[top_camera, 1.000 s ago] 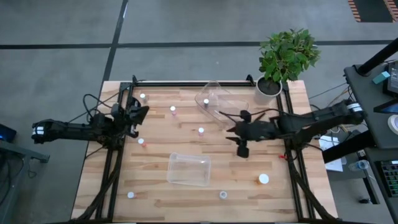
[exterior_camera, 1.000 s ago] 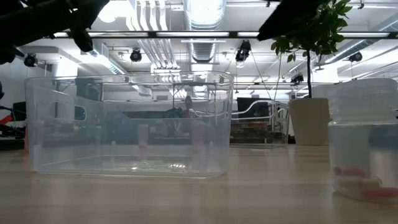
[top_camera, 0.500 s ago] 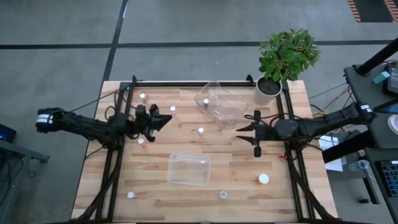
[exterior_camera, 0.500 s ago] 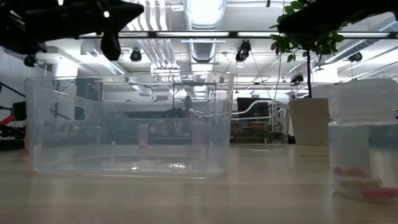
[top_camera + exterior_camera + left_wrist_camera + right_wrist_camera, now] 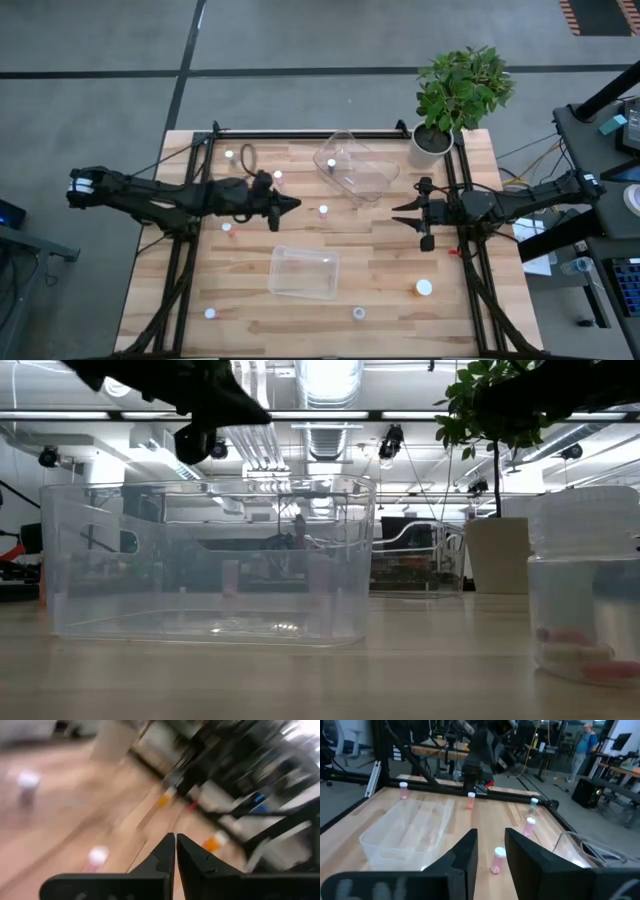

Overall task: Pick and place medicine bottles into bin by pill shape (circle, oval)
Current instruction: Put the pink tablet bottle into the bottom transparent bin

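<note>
The wooden table (image 5: 400,300) carries two clear bins: one (image 5: 304,272) near the front middle, another (image 5: 357,168) tilted toward the back by a potted plant (image 5: 452,95). The left arm stretches high above the table, its left gripper (image 5: 290,204) pinched fully together and empty, tip between the bins. The right arm lies along the right side; the right gripper (image 5: 408,213) holds its fingers slightly parted around nothing. Small white-capped medicine bottles (image 5: 323,210) are scattered over the boards, one just ahead of the left gripper; the larger orange bottle (image 5: 424,288) stands near the front right. Behind is an open workshop with ceiling lights.
</note>
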